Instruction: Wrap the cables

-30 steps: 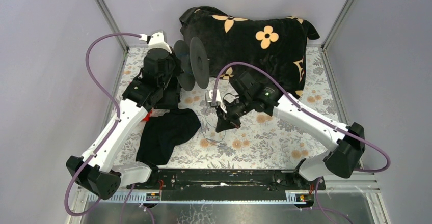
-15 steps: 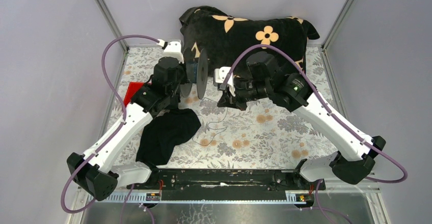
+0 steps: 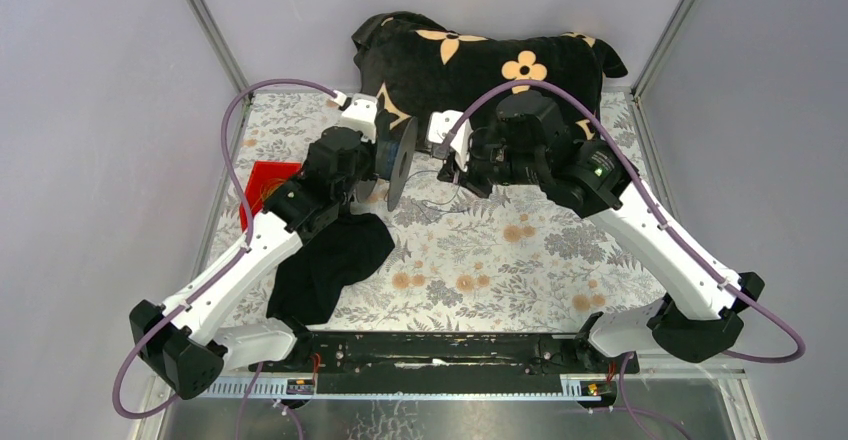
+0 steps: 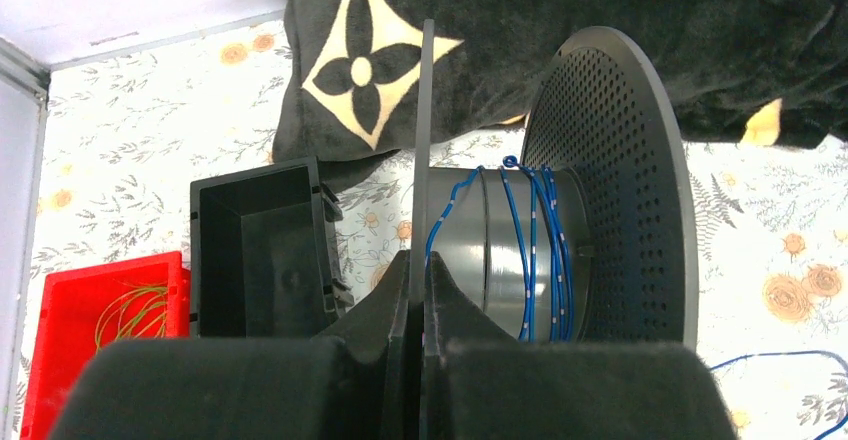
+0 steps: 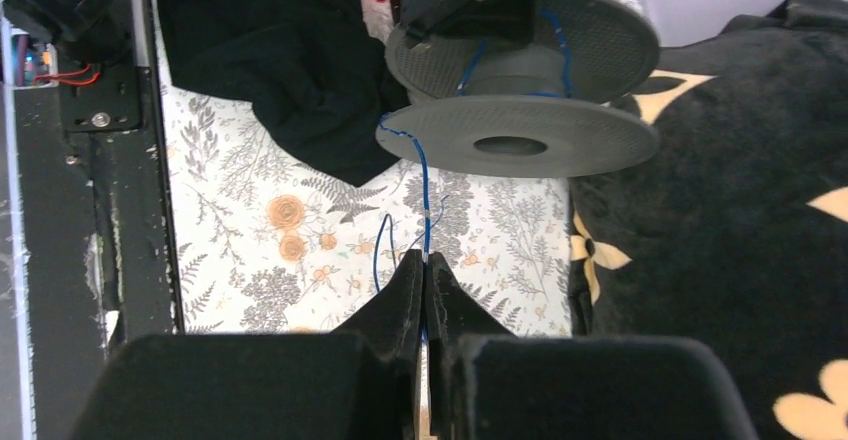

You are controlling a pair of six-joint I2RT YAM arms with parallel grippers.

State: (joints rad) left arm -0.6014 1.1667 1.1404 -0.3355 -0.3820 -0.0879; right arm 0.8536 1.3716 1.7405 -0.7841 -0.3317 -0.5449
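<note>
Left gripper (image 4: pixel 420 272): fingers closed, clamping the thin rim of the spool's (image 4: pixel 610 180) near flange, seen edge-on in the left wrist view. The spool is held up off the table with its axis roughly left to right.

Right gripper (image 5: pixel 424 268): fingers closed tight, pinching one strand of the blue cables (image 5: pixel 422 185) between the tips.

From the pinch the strand runs to the rim of the flange facing the right gripper, goes over its edge and onto the hub. A short loose loop hangs beside the right fingers, on their left in the wrist view.

On the hub, between the two flanges, several turns of blue cable are wound, bunched toward the perforated flange on the right (image 4: pixel 555 260). One more loose length lies on the floral table cover (image 3: pixel 520 260), at the lower right of the left wrist view.

Overhead, the spool (image 3: pixel 400 160) sits between the two grippers, at the table's far middle, just in front of the black cushion with tan flowers (image 3: pixel 500 70).

Left of the spool:
- open black box (image 4: pixel 260 250);
- red bin (image 3: pixel 265 185) further left, with orange-yellow wire strands (image 4: pixel 130 310) in it.

Black cloth (image 3: pixel 325 260): crumpled, nearer, beneath the left arm.
</note>
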